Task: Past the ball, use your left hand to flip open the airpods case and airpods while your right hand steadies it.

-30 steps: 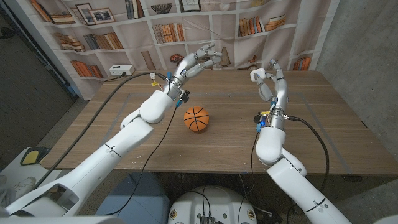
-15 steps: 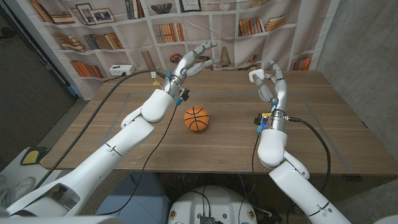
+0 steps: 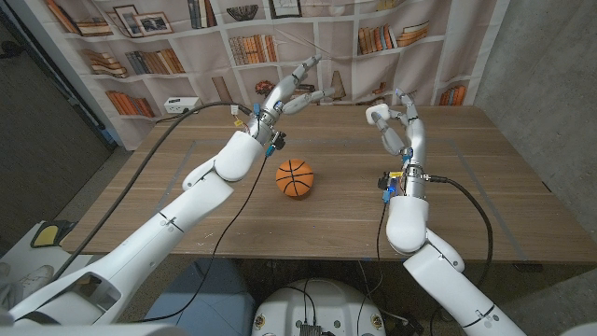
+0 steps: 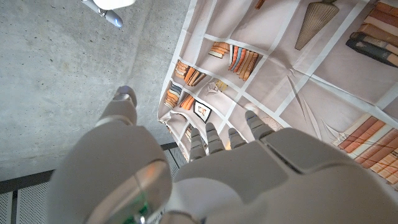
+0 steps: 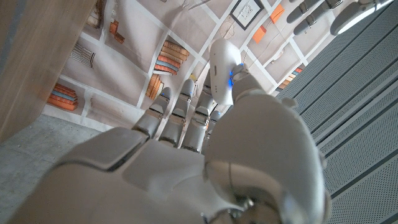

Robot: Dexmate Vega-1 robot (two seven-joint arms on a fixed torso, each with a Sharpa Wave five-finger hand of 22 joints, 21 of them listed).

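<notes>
right robot hand raised above the far side of the bench, gripping a white case in its fingers. left robot hand raised well apart from the case, fingers spread, holding nothing. ball rests on bench nearer the robot.

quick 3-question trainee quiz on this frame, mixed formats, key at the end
1. True or false: the right hand holds a small white case.
2. The basketball on the table lies: A) beyond both hands, B) nearer the robot than both hands, C) in the left hand.
3. Fill in: the left hand has its fingers spread and holds ____.

Key: 1 true; 2 B; 3 nothing
</notes>
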